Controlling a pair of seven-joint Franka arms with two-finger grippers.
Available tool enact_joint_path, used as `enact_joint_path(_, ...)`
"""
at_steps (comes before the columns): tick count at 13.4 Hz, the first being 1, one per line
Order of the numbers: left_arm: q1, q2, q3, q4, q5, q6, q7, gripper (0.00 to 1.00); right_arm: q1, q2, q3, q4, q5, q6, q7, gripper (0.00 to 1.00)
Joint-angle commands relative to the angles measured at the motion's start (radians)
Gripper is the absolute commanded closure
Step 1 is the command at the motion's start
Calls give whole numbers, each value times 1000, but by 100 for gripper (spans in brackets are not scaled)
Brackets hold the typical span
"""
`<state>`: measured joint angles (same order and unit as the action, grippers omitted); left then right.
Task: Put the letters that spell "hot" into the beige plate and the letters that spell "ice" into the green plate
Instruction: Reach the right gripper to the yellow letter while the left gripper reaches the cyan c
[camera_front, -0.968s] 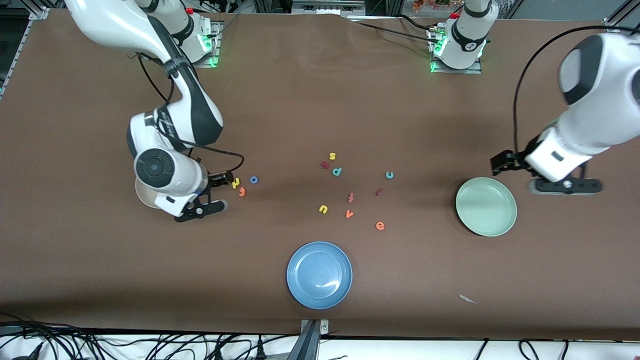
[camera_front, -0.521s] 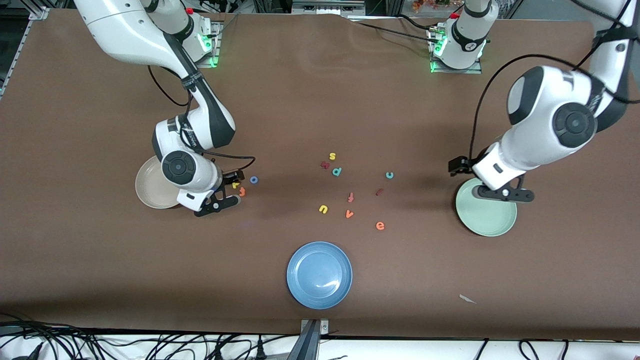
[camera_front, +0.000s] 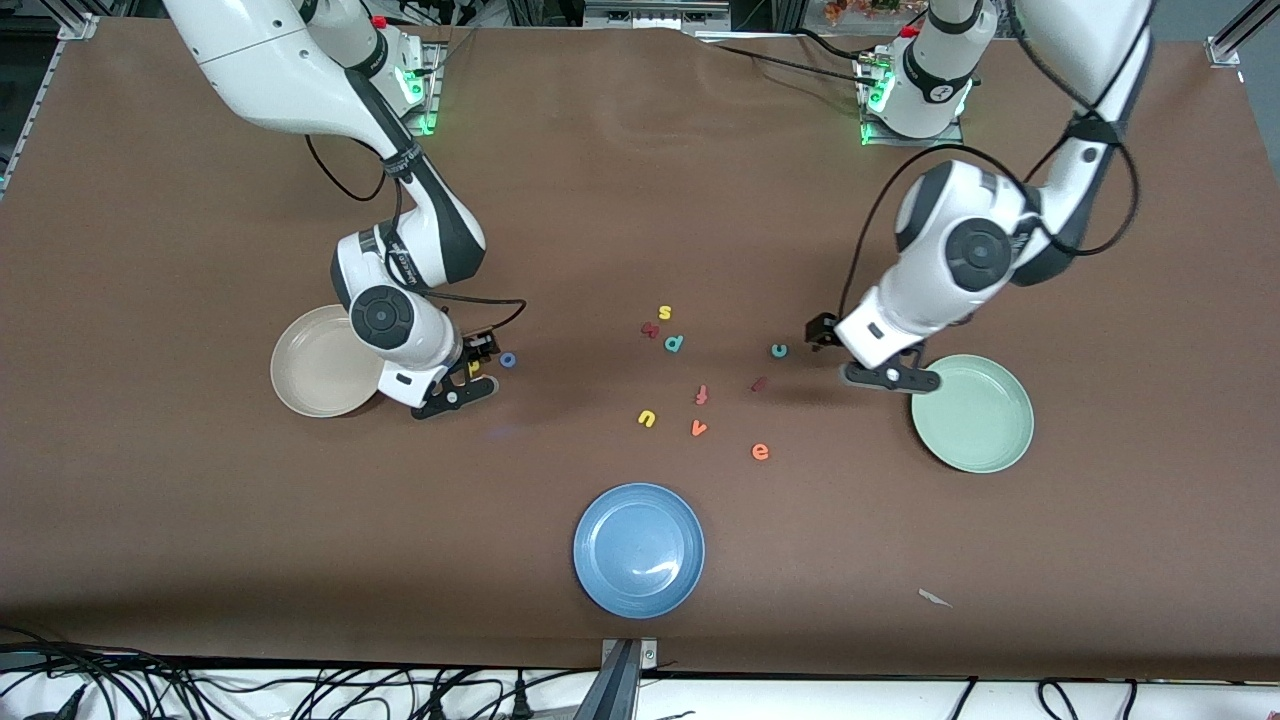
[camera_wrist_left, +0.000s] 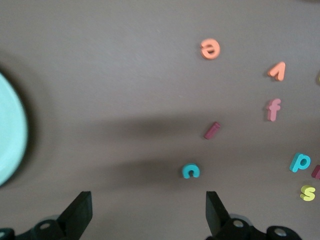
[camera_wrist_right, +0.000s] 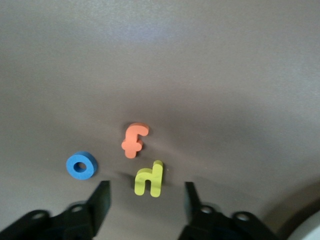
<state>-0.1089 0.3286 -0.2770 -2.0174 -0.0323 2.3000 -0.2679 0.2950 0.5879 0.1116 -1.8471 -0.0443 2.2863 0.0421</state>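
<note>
The right tool (camera_wrist_right: 145, 205) straddles the yellow h (camera_wrist_right: 149, 179), fingers half apart and not yet pinching, likely to carry it to the beige plate (camera_front: 318, 362). The left tool (camera_wrist_left: 145, 220) hangs spread wide just short of the teal c (camera_wrist_left: 190, 171).

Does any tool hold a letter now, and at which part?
No. Both tools are empty; the yellow h lies between the right tool's fingers, not gripped.

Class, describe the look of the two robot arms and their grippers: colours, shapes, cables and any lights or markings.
Both arms have glossy white rounded shells with dark grey joint sections and round dark caps at the wrists. A black cable loops along each arm. The left gripper and right gripper are black with two fingers. Green lights glow at both bases, each with a small red part on top.
</note>
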Motion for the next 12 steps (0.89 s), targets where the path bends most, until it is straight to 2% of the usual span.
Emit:
enact_joint_path(1,-54,12,7,-67,35,105,-62,0,3,-2,3,-15,-6,19,8,43)
enact_joint_path(3,-83,44,6,-101,119,183,-153,0,7,4,3,-23,-6,45,8,44)
enact_joint_path(6,-103,125,6,-92,213,246,-258,0,7,7,3,-24,-12,73,8,44)
enact_joint_path(9,-109,179,6,-69,215,259,-261,1,6,10,3,-26,-19,78,2,44)
enact_joint_path(12,-126,194,6,-63,215,259,-267,6,4,15,2,-24,-19,78,-1,44)
